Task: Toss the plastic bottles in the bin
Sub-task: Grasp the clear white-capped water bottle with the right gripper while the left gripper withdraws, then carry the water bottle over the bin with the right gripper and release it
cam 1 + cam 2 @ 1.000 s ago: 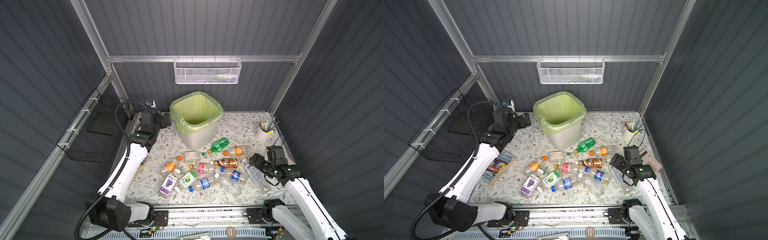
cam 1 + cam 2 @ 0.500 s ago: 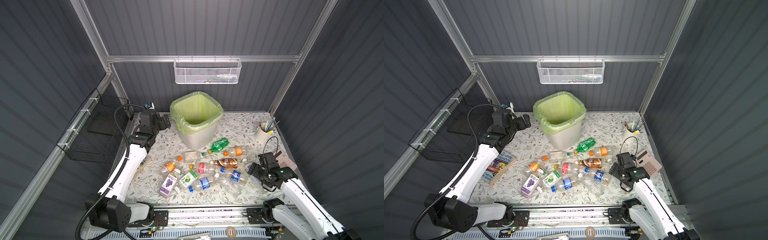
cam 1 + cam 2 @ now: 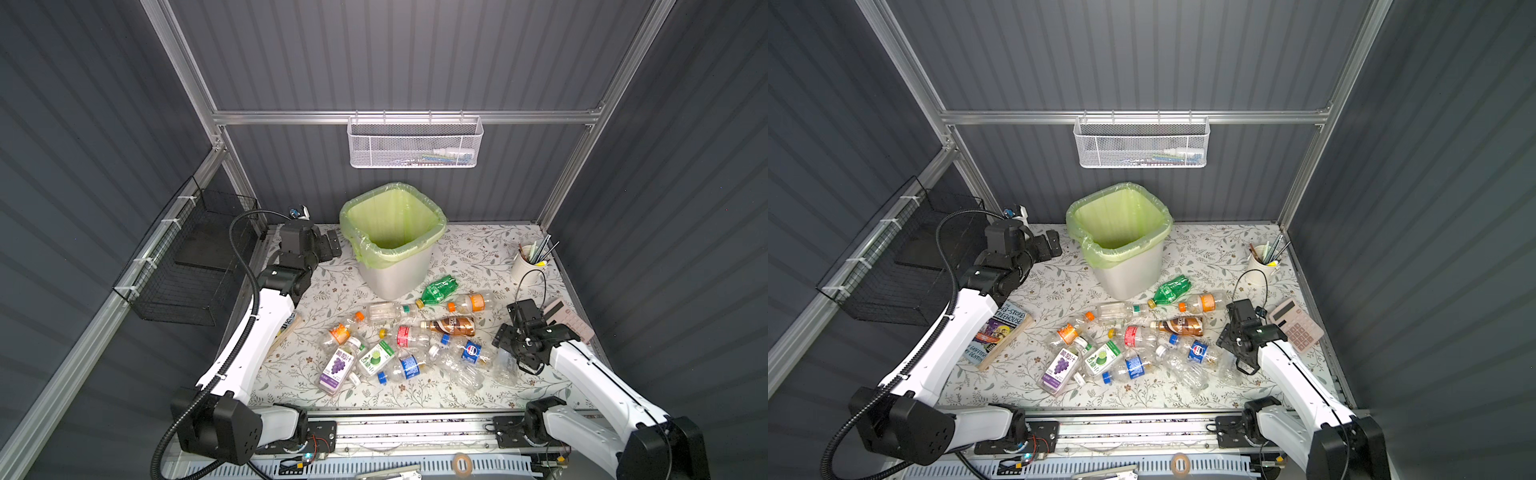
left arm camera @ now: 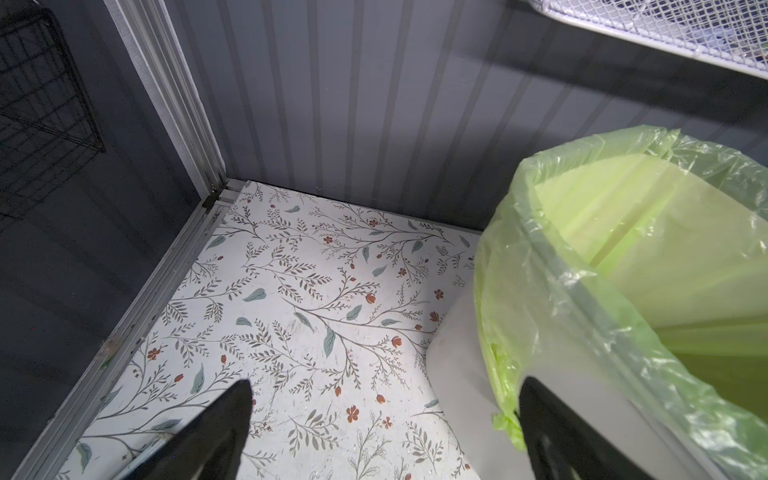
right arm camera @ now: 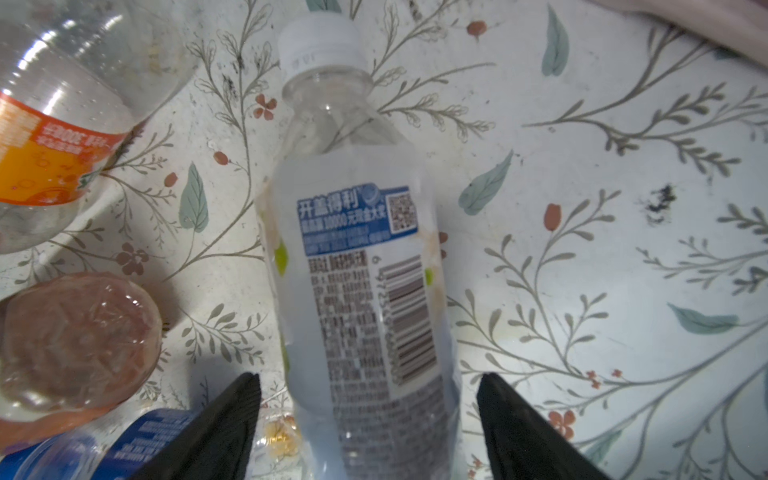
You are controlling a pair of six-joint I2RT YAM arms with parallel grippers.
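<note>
Grasping: the right gripper [image 5: 368,378], jaws open, straddles but does not yet grip a clear white-capped blue-labelled plastic bottle [image 5: 353,249]; next it must close and lift. Beside the green-lined grey bin [image 3: 395,274], the left gripper [image 4: 386,386] gapes wide, empty.

- At least twelve plastic bottles [image 3: 409,336] in a heap, which hides the exact count
- One bin [image 3: 395,274]
- One white mesh basket [image 3: 415,145]
- One black wire basket [image 3: 187,270]
- One book [image 3: 998,332]
- One calculator [image 3: 1296,324]
- One white cup [image 3: 525,270]
- Two arms, the left arm [image 3: 262,332] and the right arm [image 3: 594,374]
</note>
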